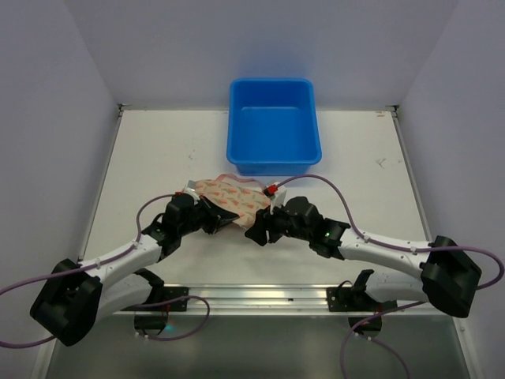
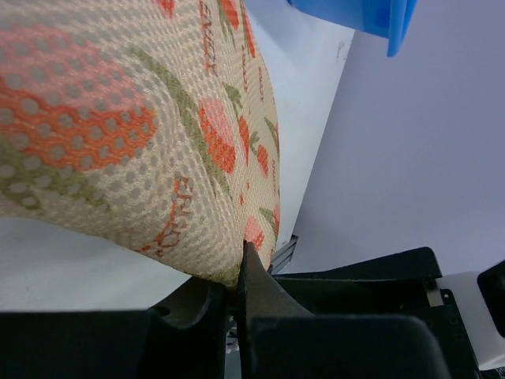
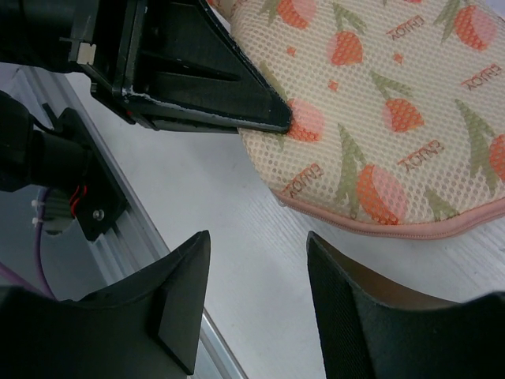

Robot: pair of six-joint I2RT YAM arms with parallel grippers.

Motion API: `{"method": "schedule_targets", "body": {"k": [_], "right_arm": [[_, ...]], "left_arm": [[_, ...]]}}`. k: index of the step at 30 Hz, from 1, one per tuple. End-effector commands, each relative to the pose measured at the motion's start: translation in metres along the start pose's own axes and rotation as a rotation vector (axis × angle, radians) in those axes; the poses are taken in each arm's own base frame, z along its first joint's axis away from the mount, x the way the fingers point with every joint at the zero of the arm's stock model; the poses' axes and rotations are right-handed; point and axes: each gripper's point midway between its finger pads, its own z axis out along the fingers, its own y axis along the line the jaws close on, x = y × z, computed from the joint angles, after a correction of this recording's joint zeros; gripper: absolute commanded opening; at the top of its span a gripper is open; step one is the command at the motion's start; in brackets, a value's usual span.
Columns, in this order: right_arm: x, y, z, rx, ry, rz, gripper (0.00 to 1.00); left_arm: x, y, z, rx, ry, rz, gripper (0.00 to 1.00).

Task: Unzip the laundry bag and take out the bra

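1. We are clamping our left gripper (image 2: 241, 268) fingers together on the laundry bag (image 2: 158, 142) edge.
2. Our right gripper (image 3: 256, 245) is hovering, fingers apart, beside the pink zip edging (image 3: 379, 225).
3. The bag is held up over the table (image 1: 158, 150), near the blue tub (image 1: 272, 126).

Blue plastic tub (image 1: 272, 167) stands upright at far centre of the white worktop (image 1: 150, 150). Aluminium rail (image 1: 260, 295) runs along near edge.

**Top view:** fixed, high above the near edge, looking down over the whole tabletop (image 1: 158, 158) to the tub (image 1: 273, 126).
**Left wrist view:** low, very close, facing along the left fingers (image 2: 264, 308) onto the bag (image 2: 118, 118).
**Right wrist view:** close, facing down past the right fingers (image 3: 170, 308).
All three share the bag's near edge.
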Motion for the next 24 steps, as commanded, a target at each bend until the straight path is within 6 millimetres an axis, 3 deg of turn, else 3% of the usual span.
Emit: {"method": "schedule_targets", "body": {"k": [1,7,14,24], "right_arm": [[-0.019,0.004,0.011,-0.012,-0.081,-0.042,0.54],[-0.017,0.003,0.025,-0.009,-0.060,-0.074,0.54],[-0.024,-0.008,0.028,0.055,-0.099,-0.087,0.53],[-0.046,-0.007,0.033,0.083,-0.162,-0.140,0.53]], "left_arm": [[0.002,-0.033,-0.005,0.070,0.024,-0.049,0.00],[-0.006,-0.045,-0.007,0.051,-0.012,-0.067,0.00],[-0.007,-0.052,-0.005,0.014,-0.002,-0.082,0.00],[-0.003,-0.044,-0.003,-0.028,0.025,-0.099,0.00]]}}
